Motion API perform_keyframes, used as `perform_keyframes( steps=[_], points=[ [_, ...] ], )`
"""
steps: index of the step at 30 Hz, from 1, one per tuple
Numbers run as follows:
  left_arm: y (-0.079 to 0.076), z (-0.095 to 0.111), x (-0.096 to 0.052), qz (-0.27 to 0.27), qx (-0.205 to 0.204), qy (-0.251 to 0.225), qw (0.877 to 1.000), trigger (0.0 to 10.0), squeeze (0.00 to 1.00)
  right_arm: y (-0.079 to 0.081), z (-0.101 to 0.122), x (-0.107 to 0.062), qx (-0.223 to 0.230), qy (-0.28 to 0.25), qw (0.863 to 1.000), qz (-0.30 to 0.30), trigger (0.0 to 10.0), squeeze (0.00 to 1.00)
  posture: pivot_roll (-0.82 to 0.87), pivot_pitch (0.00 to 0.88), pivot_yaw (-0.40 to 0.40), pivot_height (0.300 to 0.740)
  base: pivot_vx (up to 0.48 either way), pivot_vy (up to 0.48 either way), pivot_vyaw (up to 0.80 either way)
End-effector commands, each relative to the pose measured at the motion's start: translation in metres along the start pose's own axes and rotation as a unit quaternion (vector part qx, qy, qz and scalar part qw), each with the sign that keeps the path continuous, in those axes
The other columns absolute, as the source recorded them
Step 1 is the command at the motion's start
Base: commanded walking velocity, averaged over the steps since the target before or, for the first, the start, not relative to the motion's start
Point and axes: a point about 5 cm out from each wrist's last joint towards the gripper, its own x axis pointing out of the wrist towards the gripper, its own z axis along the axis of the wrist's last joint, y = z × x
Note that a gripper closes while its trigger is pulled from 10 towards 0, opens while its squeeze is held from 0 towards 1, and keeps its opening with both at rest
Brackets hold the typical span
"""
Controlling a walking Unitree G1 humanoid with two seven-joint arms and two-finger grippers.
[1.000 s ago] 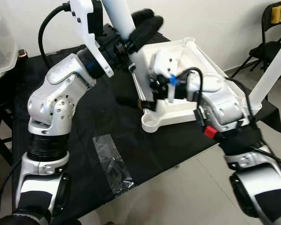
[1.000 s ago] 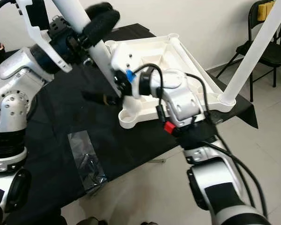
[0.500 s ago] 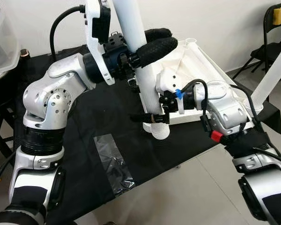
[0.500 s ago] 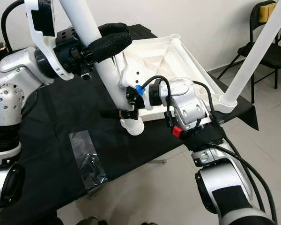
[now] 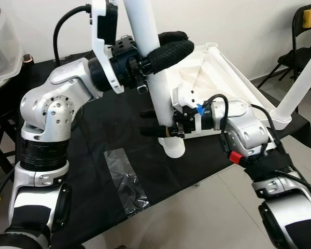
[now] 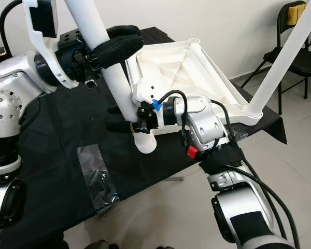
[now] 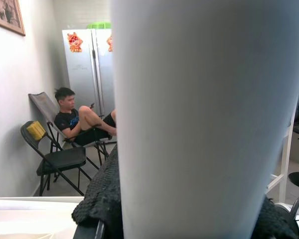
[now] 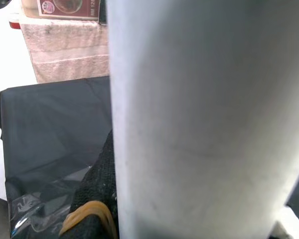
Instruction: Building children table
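left tool [image 5: 166,45]: black padded fingers wrapped tight round the white table leg [image 5: 154,78], high on the shaft, above the bench.
right tool [image 5: 154,123]: fingers clamped on the same leg low down, just above its bottom end; yellow band on one finger [image 8: 87,214].
table leg: near upright, slightly tilted, top running out of frame; flared foot end is held just above the near corner socket of the tabletop [image 5: 225,78].
tabletop: white plastic, lying upside down on the bench, ribbed underside up, tilted toward the far right corner.
second leg [image 5: 299,78]: already standing in the right corner socket, leaning out to the right.
bench [image 5: 109,135]: covered in black cloth; tabletop occupies the right half.
plastic bag [image 5: 125,179]: clear, crumpled, flat on the cloth near the front edge, well apart from the tabletop.
folding chair [image 5: 299,41]: black, far right by the wall, yellow item on its back.
person [image 7: 79,122]: seated on a folding chair by the wall, fridge behind.
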Motion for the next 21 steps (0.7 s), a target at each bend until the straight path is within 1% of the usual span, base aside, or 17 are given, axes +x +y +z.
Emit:
perform_keyframes(
  steps=[1,5,6,9,10,12,14,15,17,18,20,21],
  points=[
    [-0.019,0.015,0.017,-0.096,-0.008,-0.076,0.992,0.0,0.00,0.013,-0.002,0.027,0.012,-0.019,0.999,0.031,0.0,0.00,0.00,0.063,-0.009,0.740,0.000,0.000,0.00],
    [-0.016,0.017,0.018,-0.094,0.000,-0.079,0.992,0.0,0.00,0.011,-0.003,0.026,0.017,-0.022,0.999,0.017,0.0,0.00,-0.01,0.066,-0.006,0.740,0.000,0.000,0.00],
    [-0.015,0.017,0.019,-0.092,0.001,-0.079,0.993,0.0,0.67,0.010,-0.003,0.026,0.018,-0.023,1.000,0.010,0.0,0.00,-0.01,0.065,-0.006,0.740,0.000,0.000,0.00],
    [-0.013,0.018,0.019,-0.091,0.001,-0.080,0.993,0.0,0.67,0.009,-0.003,0.025,0.020,-0.024,1.000,0.004,0.0,0.00,-0.01,0.065,-0.006,0.740,0.000,0.000,0.00],
    [-0.013,0.018,0.019,-0.091,0.000,-0.078,0.993,10.0,1.00,0.008,-0.003,0.025,0.020,-0.025,0.999,-0.001,0.0,0.00,-0.01,0.065,-0.006,0.740,0.000,0.000,0.00],
    [-0.012,0.018,0.017,-0.086,0.002,-0.076,0.993,10.0,1.00,0.006,-0.003,0.024,0.020,-0.026,0.999,-0.012,0.0,0.00,-0.01,0.063,-0.006,0.740,0.000,0.000,0.00],
    [-0.008,0.019,0.010,-0.067,0.003,-0.077,0.995,10.0,1.00,0.001,-0.001,0.020,0.021,-0.031,0.999,-0.040,0.0,0.00,-0.01,0.063,-0.004,0.740,0.000,0.000,0.00],
    [-0.008,0.019,0.010,-0.067,0.003,-0.077,0.995,10.0,1.00,0.001,-0.001,0.020,0.021,-0.031,0.999,-0.040,0.0,0.00,-0.01,0.063,-0.004,0.740,0.000,0.000,0.00],
    [-0.002,0.020,-0.002,-0.030,0.008,-0.078,0.996,10.0,1.00,-0.008,0.001,0.014,0.019,-0.037,0.996,-0.078,0.0,0.00,-0.01,0.067,-0.003,0.740,0.000,0.000,0.00],
    [-0.002,0.020,-0.002,-0.030,0.008,-0.078,0.996,10.0,1.00,-0.008,0.001,0.014,0.019,-0.037,0.996,-0.078,0.0,0.00,-0.01,0.067,-0.003,0.740,0.000,0.000,0.00],
    [0.007,0.017,-0.023,0.029,0.012,-0.074,0.997,10.0,1.00,-0.022,0.006,0.003,0.022,-0.051,0.989,-0.139,0.0,0.00,-0.01,0.076,-0.001,0.740,0.000,0.000,0.00],
    [0.010,0.015,-0.030,0.048,0.013,-0.072,0.996,10.0,1.00,-0.026,0.007,-0.001,0.023,-0.056,0.986,-0.158,0.0,0.00,-0.01,0.076,-0.001,0.740,0.000,0.000,0.00]
  ],
)
